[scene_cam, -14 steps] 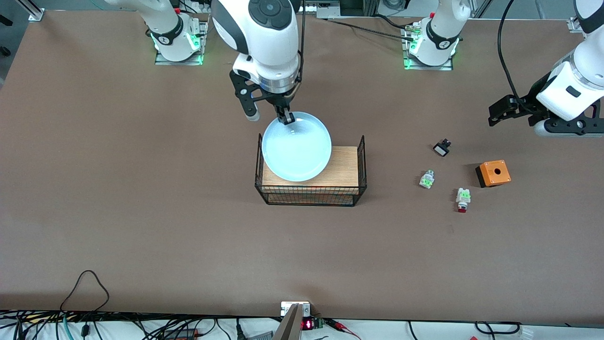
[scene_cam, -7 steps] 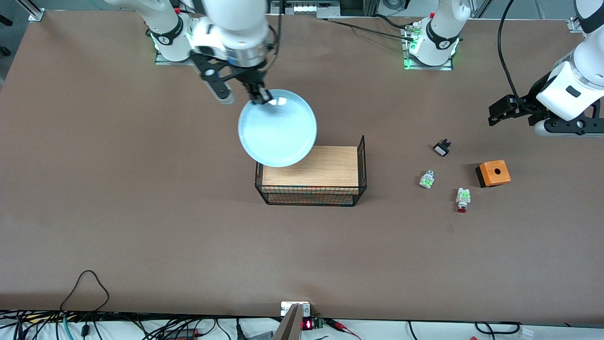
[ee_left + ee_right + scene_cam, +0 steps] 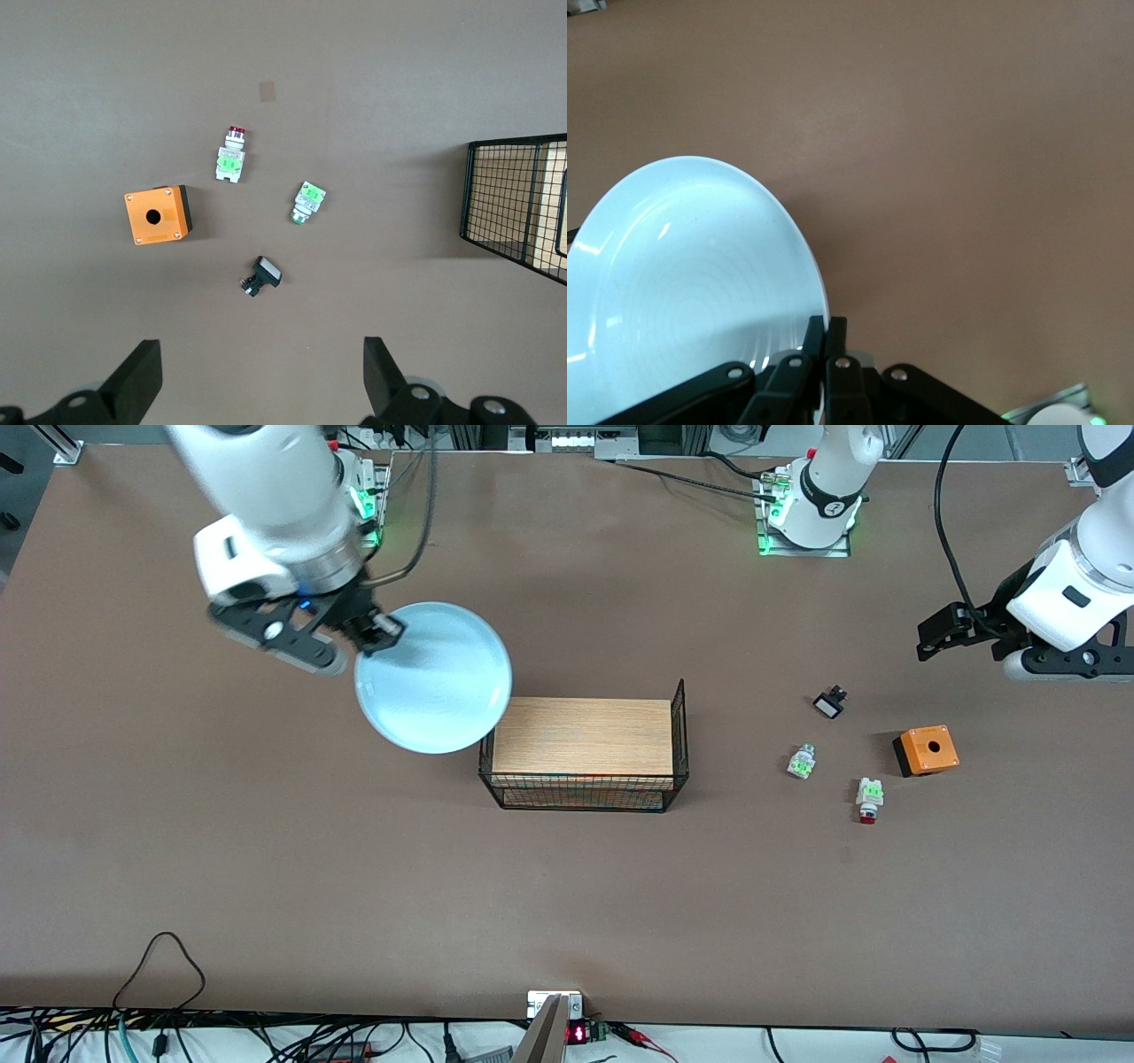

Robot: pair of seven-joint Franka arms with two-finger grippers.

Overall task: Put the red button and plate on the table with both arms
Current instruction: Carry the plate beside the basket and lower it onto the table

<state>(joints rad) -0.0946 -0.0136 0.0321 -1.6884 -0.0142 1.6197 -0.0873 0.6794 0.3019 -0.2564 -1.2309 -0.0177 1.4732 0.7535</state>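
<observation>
Over the brown bench (image 3: 266, 850): right end effector (image 3: 376, 631) pinching the round pale-blue plate (image 3: 434, 677) by its rim.
I see the left end effector (image 3: 257, 376) waiting wide above the red-capped button (image 3: 869, 800).

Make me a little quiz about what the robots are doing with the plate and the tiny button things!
1. True or false: the plate lies flat on the wooden top of the wire basket.
2. Which end effector grips the plate's rim: A) the left end effector, B) the right end effector, C) neither?
3. Fill in: the red button lies on the table, nearer to the front camera than the ______ box.

Key
1. False. The plate is held up in the air, over the table beside the basket.
2. B. The left end effector is open and waits above the small parts.
3. Orange.
</observation>
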